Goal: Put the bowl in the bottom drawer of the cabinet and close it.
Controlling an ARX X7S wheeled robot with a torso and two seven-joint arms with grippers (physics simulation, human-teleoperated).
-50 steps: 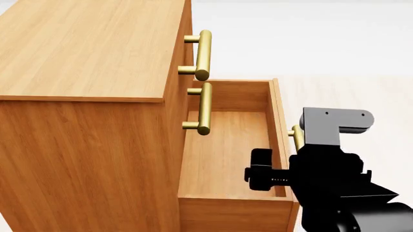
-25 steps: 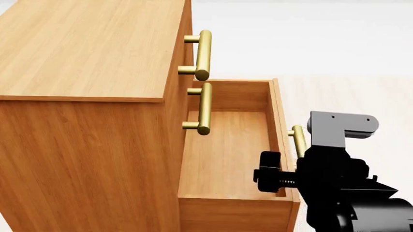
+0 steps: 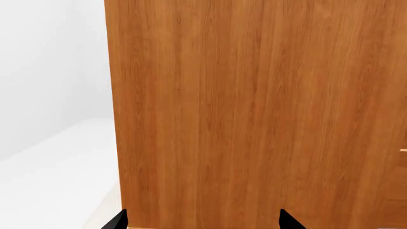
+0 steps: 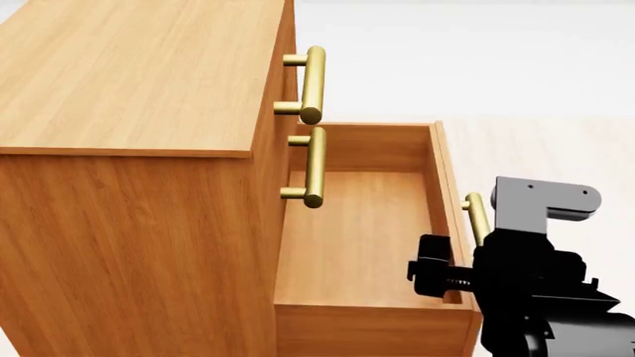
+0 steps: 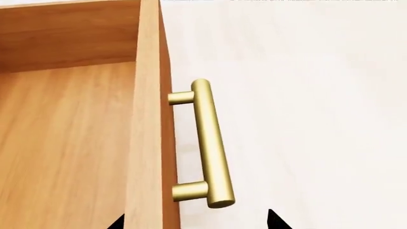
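We keep our right gripper (image 5: 194,222) spread around the brass bar handle (image 5: 210,143) of the orange-brown wooden bottom drawer (image 4: 352,238) — pulling it open for a bowl we cannot see; the left gripper (image 3: 200,222) waits spread too.

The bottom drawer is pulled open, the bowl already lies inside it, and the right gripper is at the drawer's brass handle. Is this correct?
One point is wrong: the bottom drawer is empty; no bowl shows in any view. The head view shows its bare wooden floor. The rest holds: the drawer is pulled open, and the right gripper is at its brass handle, as the right wrist view shows.
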